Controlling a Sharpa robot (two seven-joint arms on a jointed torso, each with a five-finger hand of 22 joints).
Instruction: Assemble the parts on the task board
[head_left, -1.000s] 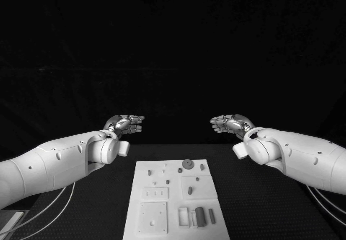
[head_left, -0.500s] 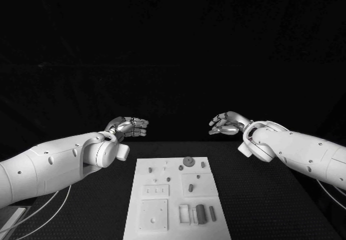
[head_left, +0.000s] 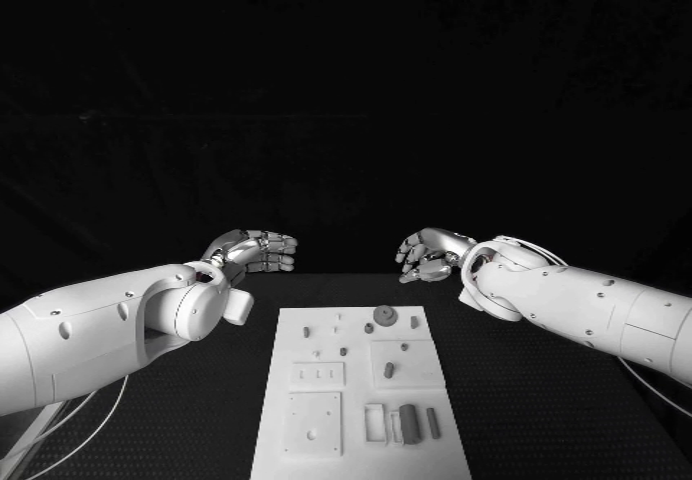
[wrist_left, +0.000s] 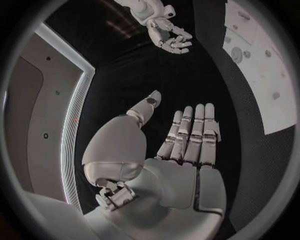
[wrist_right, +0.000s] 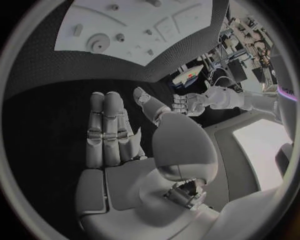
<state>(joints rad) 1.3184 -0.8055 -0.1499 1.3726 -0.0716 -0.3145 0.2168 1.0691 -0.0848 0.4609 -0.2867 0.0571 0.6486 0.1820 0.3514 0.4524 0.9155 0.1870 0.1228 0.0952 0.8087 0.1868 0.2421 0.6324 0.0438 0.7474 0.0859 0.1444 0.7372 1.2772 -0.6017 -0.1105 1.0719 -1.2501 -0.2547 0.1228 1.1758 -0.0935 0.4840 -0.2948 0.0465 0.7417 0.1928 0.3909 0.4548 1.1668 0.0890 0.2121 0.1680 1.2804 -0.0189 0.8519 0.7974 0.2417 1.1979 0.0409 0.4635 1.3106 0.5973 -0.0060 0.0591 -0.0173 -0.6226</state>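
Observation:
The white task board (head_left: 361, 385) lies lengthwise in the middle of the black table. On it are small grey parts: a round disc (head_left: 387, 316) near its far end, several small pegs (head_left: 343, 351), and a long dark piece (head_left: 410, 423) near its front. My left hand (head_left: 257, 250) hovers above the table beyond the board's far left corner and holds nothing. My right hand (head_left: 430, 256) hovers just beyond the board's far right corner, also with nothing in it. In the wrist views, the left hand (wrist_left: 187, 140) keeps straight fingers and the right hand (wrist_right: 112, 135) partly curled ones, thumb apart.
Black table surface (head_left: 548, 400) surrounds the board on both sides. White cables (head_left: 58, 435) hang under my left arm at the front left. The board (wrist_left: 262, 75) and the disc (wrist_right: 98, 41) lie well apart from both palms.
My right hand has moved inward and a little lower, toward the board's far right corner. My left hand has hardly moved. The camera has shifted slightly.

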